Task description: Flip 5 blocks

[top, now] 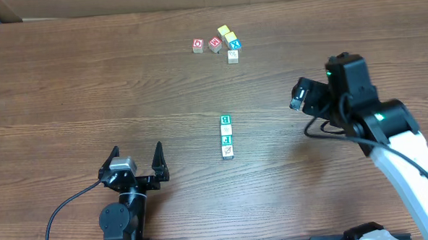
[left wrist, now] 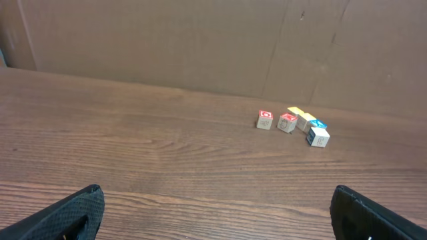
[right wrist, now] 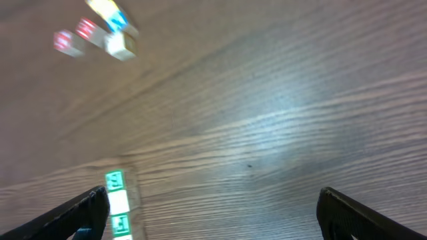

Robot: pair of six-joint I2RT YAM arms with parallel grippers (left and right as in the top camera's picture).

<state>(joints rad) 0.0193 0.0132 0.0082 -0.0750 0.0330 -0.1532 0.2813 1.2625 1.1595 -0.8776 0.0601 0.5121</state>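
The left gripper (top: pixel 137 149) sits low at the near edge of the table (top: pixel 68 83), its arm folded over its base and pointing toward the far side; its fingers (left wrist: pixel 80 210) are spread wide with nothing between them. Ahead and to its right, mid-table, a row of four blocks (top: pixel 227 137) lies in a straight line running near to far, each touching the next; the farthest one shows a green letter. The right arm reaches in from the near right corner, bent at the elbow, wrist turned leftward; the right gripper (top: pixel 298 96) hangs to the right of the row, well apart from it, its fingers (right wrist: pixel 73 213) spread fully and holding nothing. Farthest off, a cluster of blocks (top: pixel 215 43) lies toward the far edge; two red-faced ones are on its left, with yellow, blue and pale ones just beside them.
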